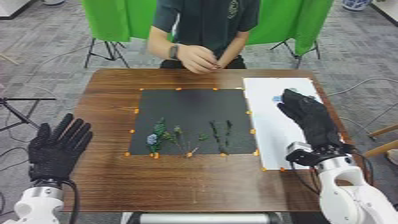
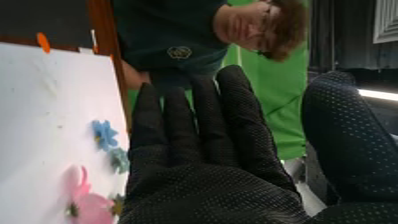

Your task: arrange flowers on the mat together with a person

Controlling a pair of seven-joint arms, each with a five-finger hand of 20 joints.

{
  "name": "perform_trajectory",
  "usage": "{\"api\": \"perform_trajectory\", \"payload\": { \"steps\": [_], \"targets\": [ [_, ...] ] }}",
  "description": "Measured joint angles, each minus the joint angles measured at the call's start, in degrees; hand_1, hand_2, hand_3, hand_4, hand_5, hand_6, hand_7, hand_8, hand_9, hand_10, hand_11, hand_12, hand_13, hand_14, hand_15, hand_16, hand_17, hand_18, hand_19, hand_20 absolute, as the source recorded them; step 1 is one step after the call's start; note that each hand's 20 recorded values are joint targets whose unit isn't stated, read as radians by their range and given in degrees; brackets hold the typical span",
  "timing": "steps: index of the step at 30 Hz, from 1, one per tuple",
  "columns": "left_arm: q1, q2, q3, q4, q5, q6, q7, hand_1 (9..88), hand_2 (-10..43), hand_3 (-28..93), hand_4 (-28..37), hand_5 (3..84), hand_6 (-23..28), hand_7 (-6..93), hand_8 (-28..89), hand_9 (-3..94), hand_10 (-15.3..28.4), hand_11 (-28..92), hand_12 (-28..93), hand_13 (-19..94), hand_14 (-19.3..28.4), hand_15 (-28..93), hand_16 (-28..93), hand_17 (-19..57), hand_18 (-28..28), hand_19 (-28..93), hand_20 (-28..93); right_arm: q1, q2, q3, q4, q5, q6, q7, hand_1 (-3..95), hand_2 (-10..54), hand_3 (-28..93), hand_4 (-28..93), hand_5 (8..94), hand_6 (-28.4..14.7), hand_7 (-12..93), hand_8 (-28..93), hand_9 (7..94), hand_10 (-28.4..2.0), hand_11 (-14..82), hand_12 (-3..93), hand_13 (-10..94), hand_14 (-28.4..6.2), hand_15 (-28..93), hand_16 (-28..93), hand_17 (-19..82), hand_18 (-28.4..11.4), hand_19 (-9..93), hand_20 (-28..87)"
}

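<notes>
My right hand (image 1: 307, 114) is held over the white mat (image 1: 272, 131), its fingers straight. In the right wrist view, the same hand (image 2: 209, 185) has straight fingers and the thumb apart, with nothing held. Beside it on the white surface lie a blue flower (image 2: 105, 135) and a pink flower (image 2: 91, 205). On the black mat (image 1: 178, 106) lie a blue flower with leaves (image 1: 153, 139), small stems (image 1: 179, 135) and dark green stems (image 1: 220, 136). My left hand (image 1: 57, 151) is held up at the table's left side, fingers spread. A person's hand (image 1: 197, 59) is at the far edge.
The brown wooden table (image 1: 102, 180) carries both mats side by side, with orange markers (image 1: 251, 131) along their edges. The person sits behind the far edge, before a green cloth (image 1: 108, 20).
</notes>
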Motion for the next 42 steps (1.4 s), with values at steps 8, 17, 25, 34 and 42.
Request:
{"api": "perform_trajectory", "payload": {
  "steps": [8, 17, 25, 34, 42],
  "targets": [
    [0.3, -0.12, -0.17, -0.09, -0.01, 0.00, 0.04, 26.6, 10.8, 70, -28.3, 42.9, 7.5, 7.6, -10, 39.6, 13.5, 14, 5, 29, 13.6, 24, -8, -3.9, 11.4, 29, 7, -1.5, -0.3, 1.3, -0.5, -0.1, 0.4, -0.2, 25.6, 7.8, 78, -25, 48.7, -7.8, 10, -12, 41.0, -12.5, 7.2, 4.7, 30, -8.7, 11, -3, 24, -7.4, 7, 16],
    [0.4, -0.17, -0.24, -0.17, -0.03, 0.00, 0.08, 26.6, 10.8, 70, -28.3, 42.9, 7.5, 7.7, -10, 39.6, 13.6, 14, 5, 29, 13.5, 24, -8, -3.8, 11.3, 29, 7, -3.2, -1.1, 3.3, -1.5, -0.4, 0.3, 0.0, 26.1, 7.6, 78, -25, 49.0, -7.5, 10, -12, 41.1, -12.6, 7.1, 4.7, 31, -8.8, 11, -3, 24, -7.6, 7, 16],
    [0.5, -0.20, -0.26, -0.21, -0.07, 0.00, 0.18, 26.6, 10.8, 70, -28.3, 42.9, 7.5, 7.5, -9, 39.6, 13.6, 14, 5, 29, 13.5, 24, -8, -3.8, 11.3, 29, 7, -3.2, -0.9, 3.1, -1.6, -0.3, 0.9, 0.1, 26.2, 7.7, 78, -25, 49.2, -7.4, 11, -12, 41.2, -12.6, 7.1, 4.7, 31, -8.8, 11, -3, 24, -7.6, 7, 17],
    [0.6, -0.20, -0.36, -0.29, -0.19, 0.00, 0.28, 26.6, 10.9, 70, -28.3, 42.9, 7.5, 7.7, -10, 39.6, 13.7, 14, 5, 29, 13.6, 24, -8, -3.8, 11.3, 29, 7, -3.4, -0.8, 3.2, -2.0, -0.4, 0.9, 0.6, 26.7, 7.4, 78, -25, 49.6, -7.3, 11, -12, 41.3, -12.5, 7.1, 4.7, 31, -8.7, 11, -3, 24, -7.1, 7, 17],
    [0.6, -0.17, -0.39, -0.30, -0.20, 0.00, 0.28, 26.6, 10.8, 70, -28.3, 42.8, 7.5, 7.6, -10, 39.6, 13.7, 14, 5, 29, 13.7, 24, -8, -3.8, 11.3, 29, 7, -3.4, -0.8, 3.1, -2.0, -1.5, 0.9, 0.8, 27.5, 5.5, 78, -24, 49.6, -7.2, 11, -12, 41.2, -12.5, 7.2, 4.7, 31, -8.7, 11, -3, 24, -7.1, 7, 17]
  ]
}}
